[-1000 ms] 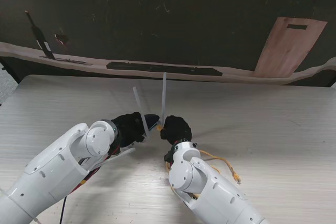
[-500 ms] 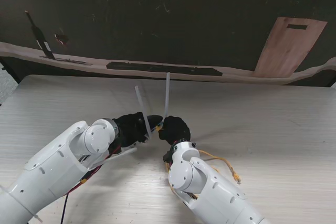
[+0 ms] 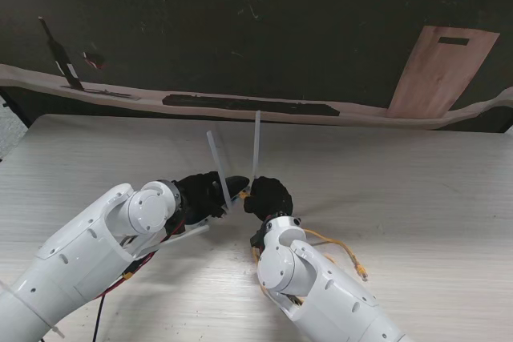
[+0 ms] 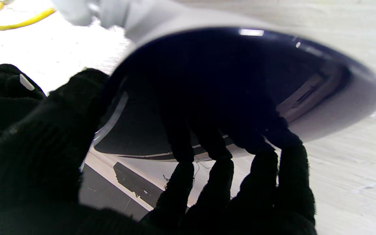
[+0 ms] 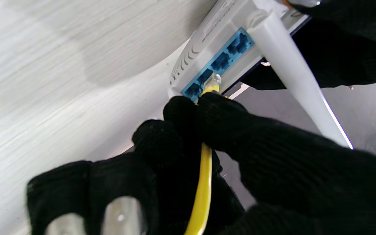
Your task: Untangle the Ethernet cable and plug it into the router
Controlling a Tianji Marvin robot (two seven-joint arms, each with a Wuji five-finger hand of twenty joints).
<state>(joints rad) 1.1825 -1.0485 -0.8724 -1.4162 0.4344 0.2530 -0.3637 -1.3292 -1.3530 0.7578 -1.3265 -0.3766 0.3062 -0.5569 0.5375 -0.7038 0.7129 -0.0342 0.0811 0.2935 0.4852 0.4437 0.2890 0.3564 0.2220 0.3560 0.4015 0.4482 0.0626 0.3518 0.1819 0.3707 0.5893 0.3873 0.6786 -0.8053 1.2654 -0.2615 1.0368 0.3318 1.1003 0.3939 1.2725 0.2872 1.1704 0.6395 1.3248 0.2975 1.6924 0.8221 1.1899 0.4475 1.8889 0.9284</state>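
Between the right hand's (image 5: 188, 143) pinched fingers (image 5: 220, 117), the yellow Ethernet cable (image 5: 202, 192) ends in a clear plug (image 5: 213, 81) touching the router's (image 5: 227, 42) row of blue ports (image 5: 219, 63); the left hand (image 4: 207, 182) clasps the router body from the far side, lifted off the table (image 3: 417, 190). Over the last second both hands barely shifted and the antennas (image 3: 256, 143) tipped slightly, suggesting fine alignment, with insertion seemingly not yet complete

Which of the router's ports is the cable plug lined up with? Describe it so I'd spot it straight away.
Find the white router held up between both hands, then its row of blue ports. The yellow cable's clear plug sits at the second port from the end farthest from the antenna.
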